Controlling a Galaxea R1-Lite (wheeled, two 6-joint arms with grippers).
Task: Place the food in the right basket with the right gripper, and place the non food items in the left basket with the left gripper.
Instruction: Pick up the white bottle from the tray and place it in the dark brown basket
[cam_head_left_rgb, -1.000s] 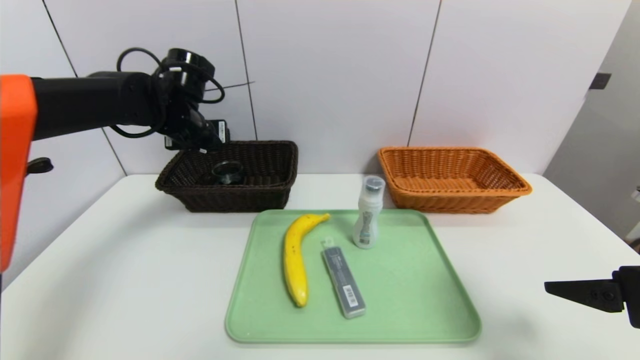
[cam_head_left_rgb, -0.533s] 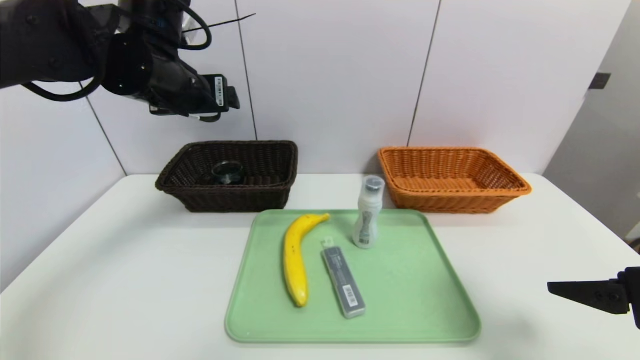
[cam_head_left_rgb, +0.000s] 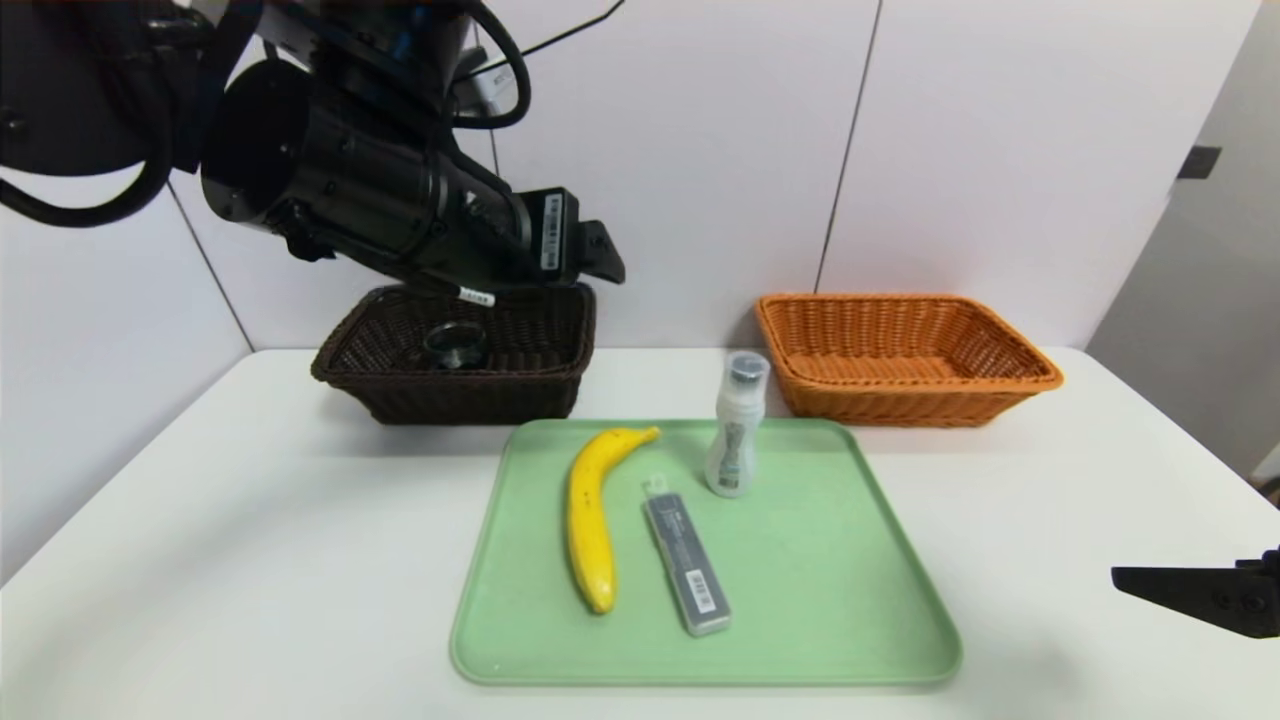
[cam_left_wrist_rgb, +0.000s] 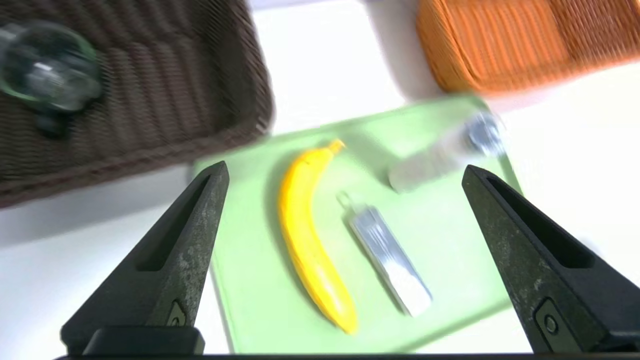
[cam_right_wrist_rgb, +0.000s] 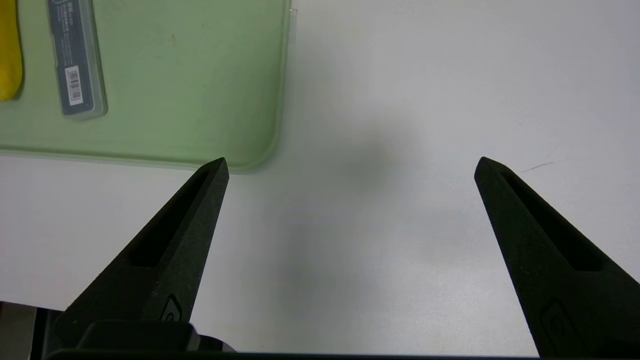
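While the right gripper (cam_right_wrist_rgb: 352, 167) waited wide at four o'clock, the case (cam_head_left_rgb: 688, 563) and banana (cam_head_left_rgb: 592, 520) lay on the tray (cam_head_left_rgb: 820, 600) (the bottle (cam_head_left_rgb: 738, 425) stood there too, at its twelve o'clock side). The left gripper (cam_left_wrist_rgb: 345, 170), fingers apart, hovered at eleven, near the dark basket (cam_head_left_rgb: 470, 395) holding the cup (cam_head_left_rgb: 455, 345); the orange basket (cam_head_left_rgb: 910, 400) sat at one.

left gripper (cam_left_wrist_rgb: 345, 170): raised, fingers wide apart, nothing held | left arm (cam_head_left_rgb: 370, 170): reached in from left, angled down | right gripper (cam_right_wrist_rgb: 352, 167): low at far right, fingers spread
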